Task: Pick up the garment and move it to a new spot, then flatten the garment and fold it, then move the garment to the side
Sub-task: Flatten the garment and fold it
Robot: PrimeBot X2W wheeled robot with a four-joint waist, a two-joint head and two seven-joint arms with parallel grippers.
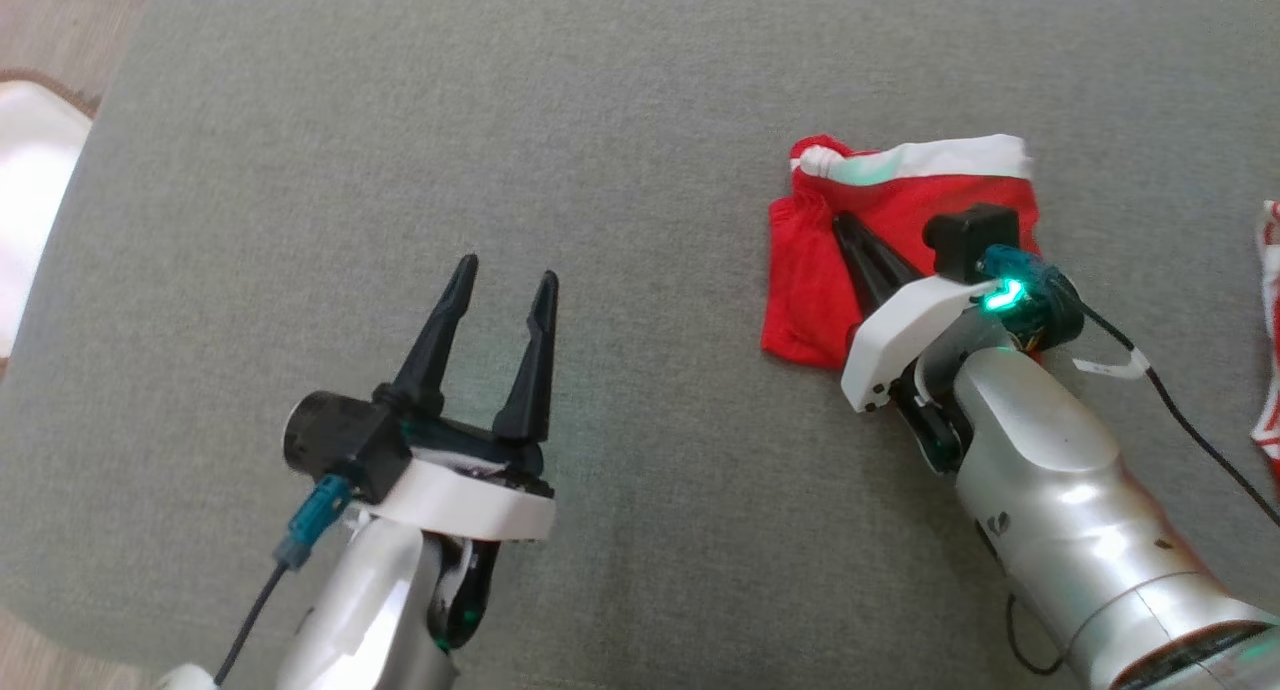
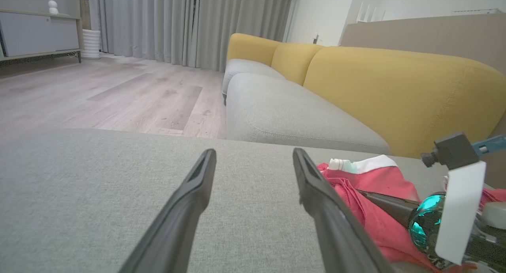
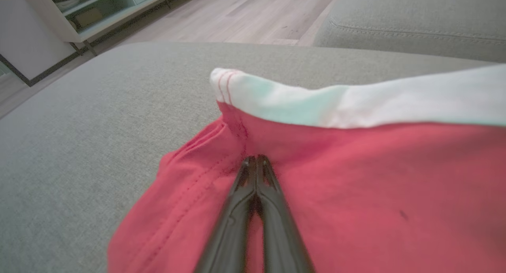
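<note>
The red garment (image 1: pixel 810 290) with a white band (image 1: pixel 940 158) lies folded on the right side of the grey cushion (image 1: pixel 400 170). My right gripper (image 1: pixel 838 222) rests on top of it, fingers pressed together, tips at the puckered cloth near the band's left end. The right wrist view shows the tips (image 3: pixel 257 159) shut on the red fabric (image 3: pixel 355 178) just below the seam. My left gripper (image 1: pixel 507 268) hovers open over bare cushion, well left of the garment. In the left wrist view its fingers (image 2: pixel 253 151) are spread with nothing between them, the garment (image 2: pixel 371 178) to their right.
Another red and white cloth (image 1: pixel 1270 350) pokes in at the cushion's right edge. A yellow-backed sofa (image 2: pixel 395 83) stands beyond the cushion, with wooden floor (image 2: pixel 99 91) to the left. A white object (image 1: pixel 25 190) lies on the floor off the cushion's left edge.
</note>
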